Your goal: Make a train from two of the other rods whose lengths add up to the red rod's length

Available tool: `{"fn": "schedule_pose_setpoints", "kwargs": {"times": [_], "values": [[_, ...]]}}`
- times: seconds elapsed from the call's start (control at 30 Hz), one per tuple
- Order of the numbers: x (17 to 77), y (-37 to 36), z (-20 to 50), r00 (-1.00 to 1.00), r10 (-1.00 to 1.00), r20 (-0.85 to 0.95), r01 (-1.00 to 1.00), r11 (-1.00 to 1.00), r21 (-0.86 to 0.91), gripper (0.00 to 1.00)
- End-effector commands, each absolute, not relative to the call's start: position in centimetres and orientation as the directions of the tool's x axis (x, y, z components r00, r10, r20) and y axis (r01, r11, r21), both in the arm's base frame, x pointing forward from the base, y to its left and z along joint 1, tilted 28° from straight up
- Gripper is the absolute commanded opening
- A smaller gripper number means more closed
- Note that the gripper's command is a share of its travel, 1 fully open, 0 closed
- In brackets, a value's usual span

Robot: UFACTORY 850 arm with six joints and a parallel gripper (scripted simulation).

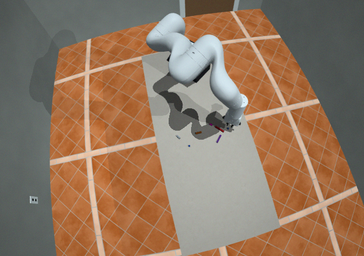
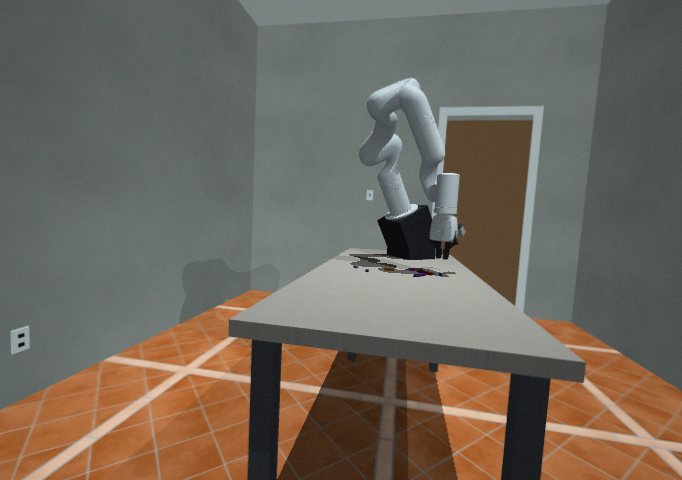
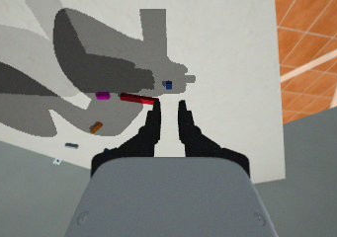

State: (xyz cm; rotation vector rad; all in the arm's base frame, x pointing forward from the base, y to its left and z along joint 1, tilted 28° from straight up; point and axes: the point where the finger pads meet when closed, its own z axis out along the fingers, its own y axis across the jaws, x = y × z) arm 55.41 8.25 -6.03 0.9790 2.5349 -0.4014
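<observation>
The red rod (image 1: 219, 128) (image 3: 137, 99) lies flat on the table (image 1: 219, 196) (image 3: 225, 59), in the arm's shadow. A magenta rod (image 1: 210, 124) (image 3: 102, 95) lies just off its far end. A purple rod (image 1: 219, 138) lies a little in front of it and is hidden in the wrist view. An orange rod (image 1: 198, 132) (image 3: 95, 127), a grey rod (image 1: 177, 136) (image 3: 71, 145) and a blue rod (image 1: 189, 145) lie further left. Another blue rod (image 3: 169, 85) lies right of the red rod's end. My gripper (image 3: 169, 109) (image 2: 445, 251) hangs above the table by the red rod's right end, fingers narrowed with a gap, holding nothing.
The table's right edge (image 3: 278, 99) runs close to the gripper, with tiled floor (image 3: 319, 39) beyond it. The arm's black base (image 2: 407, 232) stands at the table's far end. The rods lie in a loose cluster (image 2: 410, 271) near that end.
</observation>
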Motion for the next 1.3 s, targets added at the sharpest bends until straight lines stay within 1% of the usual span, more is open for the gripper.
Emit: {"fn": "schedule_pose_setpoints", "kwargs": {"times": [0.0,0.67,1.27], "values": [[55.5,8.3,-6.0,-0.678,0.576,-0.456,0.689,0.715,-0.121,0.24],[55.5,8.2,-6.2,-0.678,0.576,-0.456,0.689,0.715,-0.121,0.24],[56.0,7.4,-7.9,-0.678,0.576,-0.456,0.689,0.715,-0.121,0.24]]}}
